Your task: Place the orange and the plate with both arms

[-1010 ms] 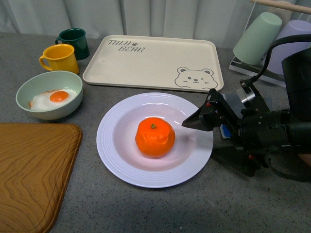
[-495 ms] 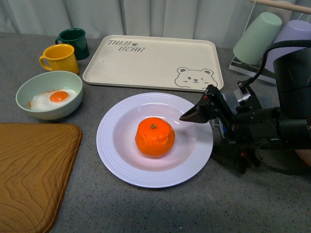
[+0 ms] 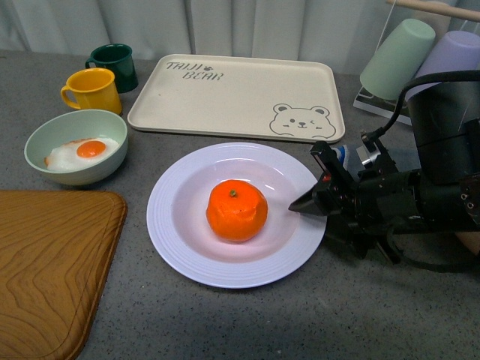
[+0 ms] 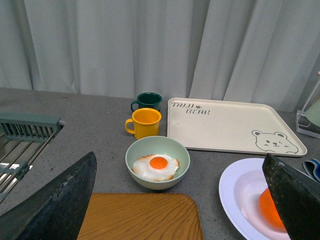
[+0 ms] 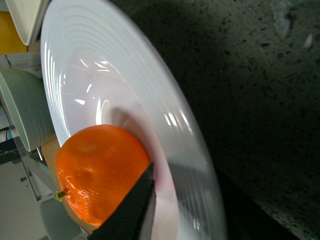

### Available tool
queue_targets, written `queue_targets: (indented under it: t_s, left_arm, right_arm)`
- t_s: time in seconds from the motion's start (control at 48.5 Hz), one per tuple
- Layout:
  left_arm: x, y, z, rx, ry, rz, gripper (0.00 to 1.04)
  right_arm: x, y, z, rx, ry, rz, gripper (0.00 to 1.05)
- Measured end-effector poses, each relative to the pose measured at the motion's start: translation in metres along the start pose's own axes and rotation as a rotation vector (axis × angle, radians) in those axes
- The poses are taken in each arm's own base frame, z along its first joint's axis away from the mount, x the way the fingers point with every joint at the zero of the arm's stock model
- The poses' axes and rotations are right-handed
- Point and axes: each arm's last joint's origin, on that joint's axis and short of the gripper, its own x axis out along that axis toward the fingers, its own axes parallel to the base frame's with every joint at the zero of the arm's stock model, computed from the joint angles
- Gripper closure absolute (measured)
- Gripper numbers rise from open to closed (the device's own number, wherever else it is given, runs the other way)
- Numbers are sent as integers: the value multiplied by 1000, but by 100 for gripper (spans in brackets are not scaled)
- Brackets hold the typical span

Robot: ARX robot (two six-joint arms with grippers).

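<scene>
Right gripper [image 3: 306, 184] — jaws closing — sits nearest, beside the ridged round white plate [image 3: 187, 259] holding the dimpled bright orange [image 3: 237, 212]; left gripper [image 4: 179, 157] gapes, empty.

Counter [image 3: 315, 322], contents by position. Middle: plate [image 3: 174, 238], with orange [image 3: 237, 211] in its well, at centre. Behind the plate, toward the far edge: tray [image 3: 225, 97], lying flat. Far left corner: rear mug [image 3: 114, 66], with front mug [image 3: 92, 90] just before it and slightly left, both left of the tray. Left edge, before the mugs and left of the plate: bowl [image 3: 75, 174], holding fried egg [image 3: 84, 151]. Near left corner: cutting board [image 3: 52, 262], before the bowl, running off the near edge. Far right corner: rack [image 3: 373, 103] bearing upturned cups [image 3: 396, 58], right of the tray. Right gripper [image 3: 309, 196]: over the plate's right rim, right of the orange.
</scene>
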Motion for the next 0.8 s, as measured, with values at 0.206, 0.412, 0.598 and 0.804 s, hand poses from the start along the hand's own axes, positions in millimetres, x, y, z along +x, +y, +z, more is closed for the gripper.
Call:
queue_targets:
  t_s: [0.206, 0.412, 0.598, 0.804]
  left_arm:
    - [0, 0, 0, 0, 0, 0, 7]
    - [0, 0, 0, 0, 0, 0, 7]
    - [0, 0, 0, 0, 0, 0, 7]
    - [0, 0, 0, 0, 0, 0, 7]
  right_arm:
    - [-2, 7, 4, -27, 26, 42, 101]
    - [-5, 13, 6, -89, -7, 71, 102]
    - [-8, 14, 5, -124, -38, 118, 102]
    - [-14, 24, 13, -156, -87, 177, 103]
